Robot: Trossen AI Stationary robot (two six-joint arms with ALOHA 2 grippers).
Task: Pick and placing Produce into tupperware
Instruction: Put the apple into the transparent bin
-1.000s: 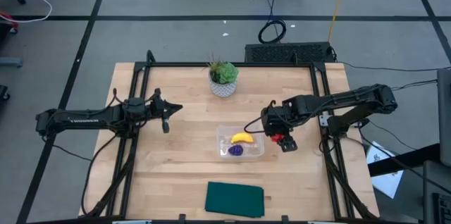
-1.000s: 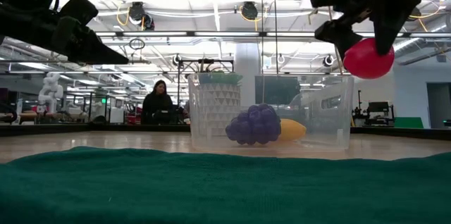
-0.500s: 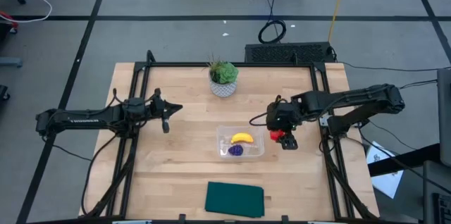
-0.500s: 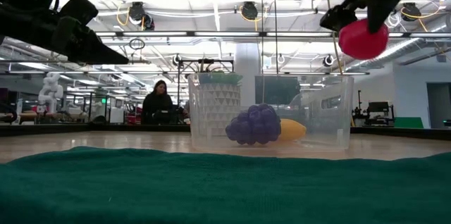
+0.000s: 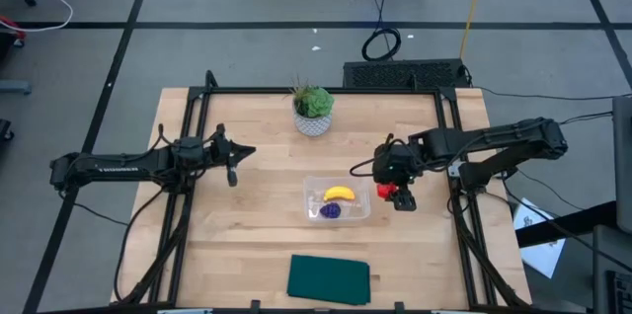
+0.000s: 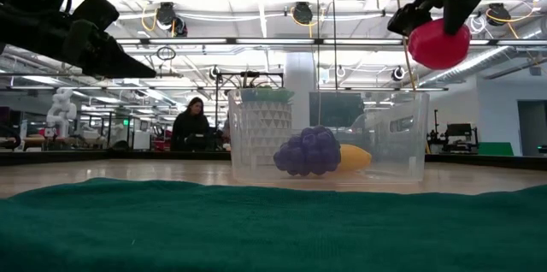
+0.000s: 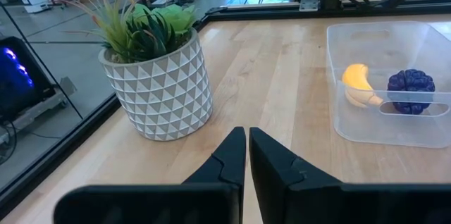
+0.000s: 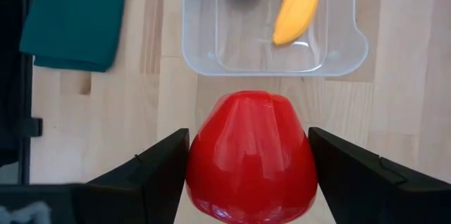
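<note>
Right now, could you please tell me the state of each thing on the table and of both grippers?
Tub: upright on the table, open, no lid.
Banana: lying in the tub.
Purple fruit: in the tub, beside the banana.
Red fruit: held in the air, outside the tub.
Right gripper: shut on the red fruit.
Left gripper: shut, holding nothing.
Plant: upright.
Cloth: lying flat.

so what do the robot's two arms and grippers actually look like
Both arms are dark, near black, slim and jointed, each ending in a two-finger gripper. The left arm carries pale lettering along its side, too small to read. The right arm has a thin dark cable looping beside its wrist. The left gripper has smooth, tapered black fingers; the right gripper has flat, angular black fingers.
</note>
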